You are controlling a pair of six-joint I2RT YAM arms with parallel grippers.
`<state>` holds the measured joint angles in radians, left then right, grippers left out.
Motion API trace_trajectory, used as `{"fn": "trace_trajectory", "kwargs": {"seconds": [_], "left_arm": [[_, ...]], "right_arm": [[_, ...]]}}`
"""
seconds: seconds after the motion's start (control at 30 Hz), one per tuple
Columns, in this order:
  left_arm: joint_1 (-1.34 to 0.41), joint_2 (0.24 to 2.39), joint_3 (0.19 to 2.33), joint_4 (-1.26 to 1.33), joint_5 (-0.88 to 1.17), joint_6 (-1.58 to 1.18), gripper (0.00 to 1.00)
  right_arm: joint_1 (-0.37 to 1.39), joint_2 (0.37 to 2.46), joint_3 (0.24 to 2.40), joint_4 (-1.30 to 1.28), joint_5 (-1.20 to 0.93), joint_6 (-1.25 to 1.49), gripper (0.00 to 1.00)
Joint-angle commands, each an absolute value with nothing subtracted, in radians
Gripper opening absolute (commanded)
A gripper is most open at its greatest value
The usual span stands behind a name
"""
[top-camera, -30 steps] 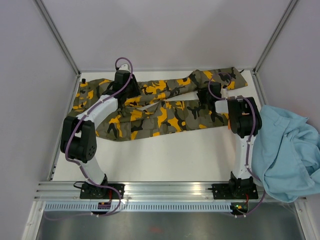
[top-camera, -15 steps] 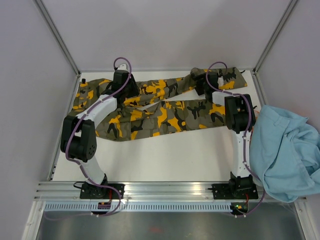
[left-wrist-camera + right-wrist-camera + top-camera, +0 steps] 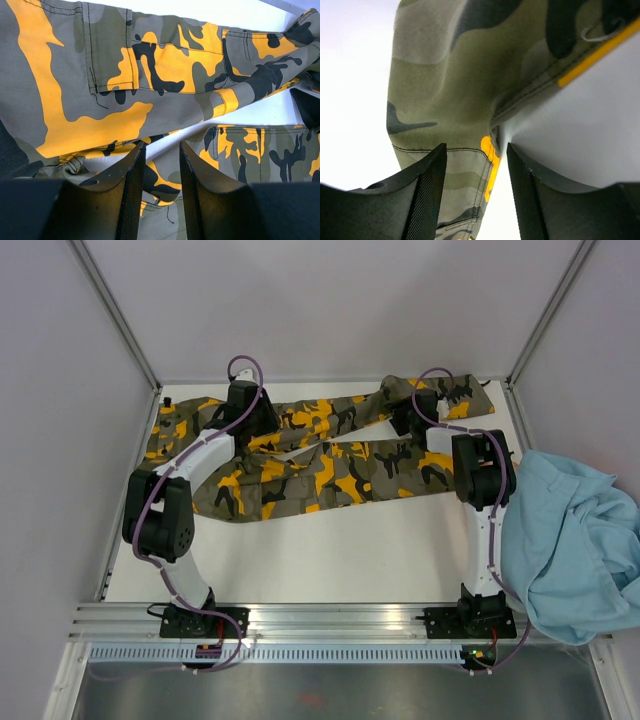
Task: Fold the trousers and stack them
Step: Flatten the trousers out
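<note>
The right gripper [image 3: 476,148] has shifted a little by the far leg of the trousers [image 3: 330,468], spread across the far half of the table [image 3: 350,550], jaws apart astride that leg's edge for a fold, while whether the left gripper [image 3: 161,150], jaws set narrow, pinches cloth cannot be told.

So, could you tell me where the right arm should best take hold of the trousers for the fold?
Probably the hem end of the far leg of the trousers, coming from above. That end lies near the far right corner of the table, and its stitched edge lies well to the right of the open jaws of the right gripper.
</note>
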<state>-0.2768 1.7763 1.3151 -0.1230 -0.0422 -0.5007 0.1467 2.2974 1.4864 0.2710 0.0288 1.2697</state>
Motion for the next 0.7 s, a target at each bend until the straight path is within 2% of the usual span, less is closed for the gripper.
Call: {"fn": "trace_trajectory", "kwargs": {"seconds": [0.0,0.23,0.47,0.57,0.6,0.67], "left_arm": [[-0.270,1.787,1.313,-0.080,-0.032,-0.523,0.40],[-0.253,1.784,1.301,-0.078,-0.041,-0.526,0.40],[-0.245,1.798,1.301,-0.069,-0.028,-0.538,0.40],[-0.244,1.798,1.296,-0.066,-0.025,-0.541,0.40],[-0.242,1.798,1.295,-0.066,-0.025,-0.540,0.40],[-0.239,1.792,1.292,-0.072,-0.025,-0.537,0.39]], "right_arm": [[0.143,2.377,1.526,0.112,0.069,1.210,0.59],[0.124,2.428,1.640,0.022,0.124,1.194,0.48],[0.120,2.450,1.657,-0.038,0.144,1.147,0.38],[0.118,2.459,1.649,-0.029,0.132,1.140,0.22],[0.118,2.459,1.648,-0.028,0.124,1.138,0.11],[0.118,2.447,1.638,-0.023,0.111,1.126,0.01]]}}
